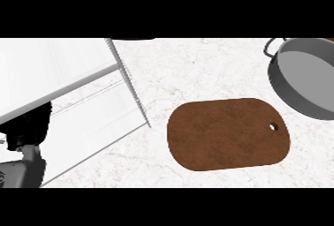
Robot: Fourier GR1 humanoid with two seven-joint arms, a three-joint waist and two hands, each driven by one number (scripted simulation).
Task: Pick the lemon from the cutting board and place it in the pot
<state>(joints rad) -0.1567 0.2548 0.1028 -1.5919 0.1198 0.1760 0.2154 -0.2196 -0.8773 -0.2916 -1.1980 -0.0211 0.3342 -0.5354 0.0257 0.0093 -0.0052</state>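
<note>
The brown cutting board (pixel 225 134) lies on the marble counter right of centre, with a small hole near its right edge. Its top is bare, and no lemon shows anywhere in the head view. The grey pot (pixel 305 79) stands at the upper right, cut off by the view's edge, with a loop handle (pixel 270 47) on its far-left rim. The part of its inside that shows holds nothing. My left hand (pixel 27 126) is a dark shape at the far left, well away from the board, above its grey forearm (pixel 20 174). My right hand is out of view.
A white raised surface (pixel 52 66) with a thin metal edge (pixel 130 84) fills the left side of the view. A dark object (pixel 134 39) peeks in at the top edge. Marble counter (pixel 195 70) spreads between the board and the pot.
</note>
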